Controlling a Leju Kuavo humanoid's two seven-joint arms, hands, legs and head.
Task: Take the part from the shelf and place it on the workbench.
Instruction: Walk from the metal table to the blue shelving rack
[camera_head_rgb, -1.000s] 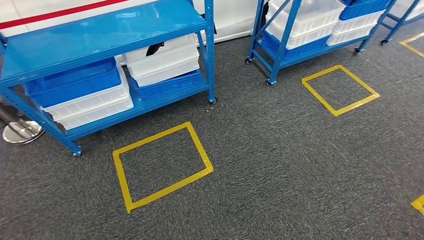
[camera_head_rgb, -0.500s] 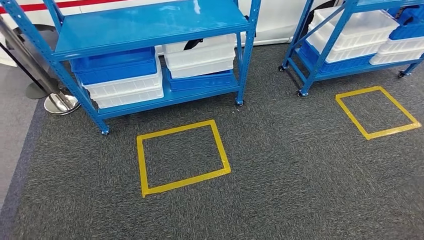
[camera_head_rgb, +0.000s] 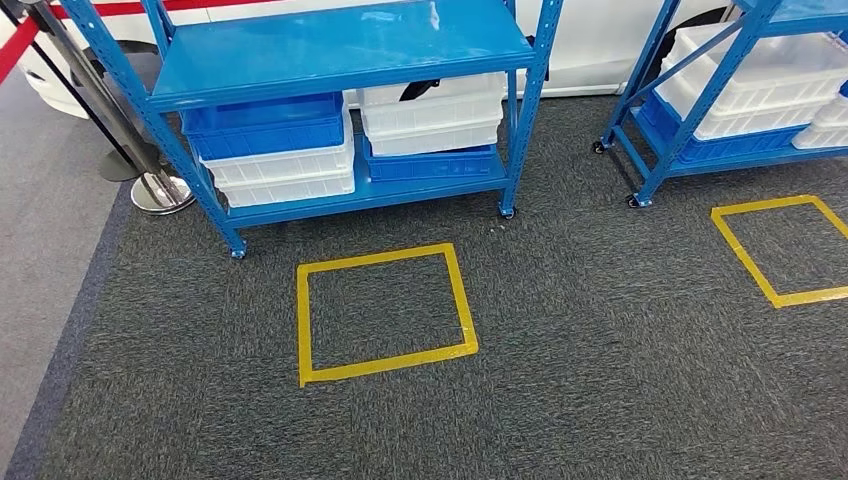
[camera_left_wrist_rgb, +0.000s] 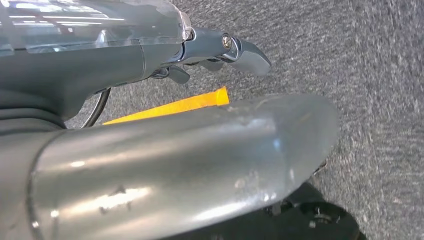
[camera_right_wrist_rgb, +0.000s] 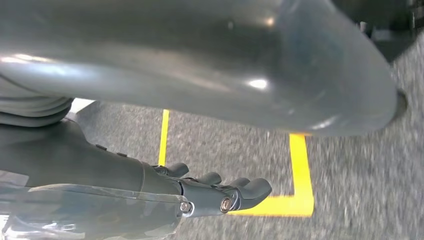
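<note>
Now, in the head view, the whole picture has slid to the right compared with a second ago, so the camera has turned and the things themselves stand where they were: the blue shelf (camera_head_rgb: 340, 45) is squarer in front, with the yellow floor square (camera_head_rgb: 385, 364) just before it and a second shelf (camera_head_rgb: 700, 100) off to the right. That suggests the approach is under way and the pick has not begun. The likely part (camera_head_rgb: 418, 90) is a small dark piece showing at the rim of the white crate (camera_head_rgb: 430, 120) on the lower shelf, beside the stacked blue crate (camera_head_rgb: 265, 125). It seems to slant up toward the back, but it is too small to give its long axis with confidence. In the left wrist view, the left hand (camera_left_wrist_rgb: 220, 55) hangs over grey carpet near a strip of yellow tape (camera_left_wrist_rgb: 175, 107), its fingers loosely extended and holding nothing. In the right wrist view, the right hand (camera_right_wrist_rgb: 220, 192) hangs likewise, fingers slightly apart and empty, above a tape corner (camera_right_wrist_rgb: 301, 175).
</note>
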